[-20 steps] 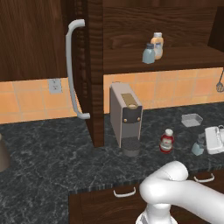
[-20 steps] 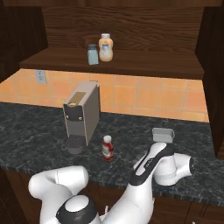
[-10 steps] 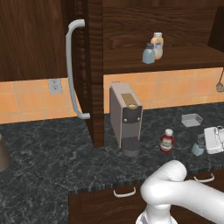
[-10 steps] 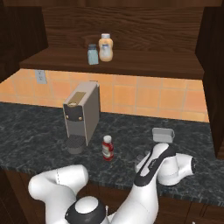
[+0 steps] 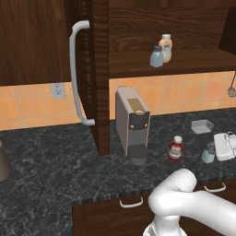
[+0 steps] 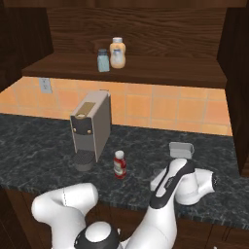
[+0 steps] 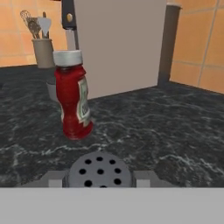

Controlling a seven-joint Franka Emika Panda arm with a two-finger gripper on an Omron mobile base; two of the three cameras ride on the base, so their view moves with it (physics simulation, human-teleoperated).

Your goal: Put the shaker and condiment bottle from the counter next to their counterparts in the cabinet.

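Sitting btwn gripper [image 7: 99, 186] tips: shaker [image 7: 99, 170], condiment bottle [image 7: 73, 94] just beyond

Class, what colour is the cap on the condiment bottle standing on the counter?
The condiment bottle has a white cap, above its red body; the hand view shows it best.

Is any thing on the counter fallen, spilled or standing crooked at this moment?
Nothing stands out. The condiment bottle stands upright on the counter beside the coffee machine, capped, with no spill around it.
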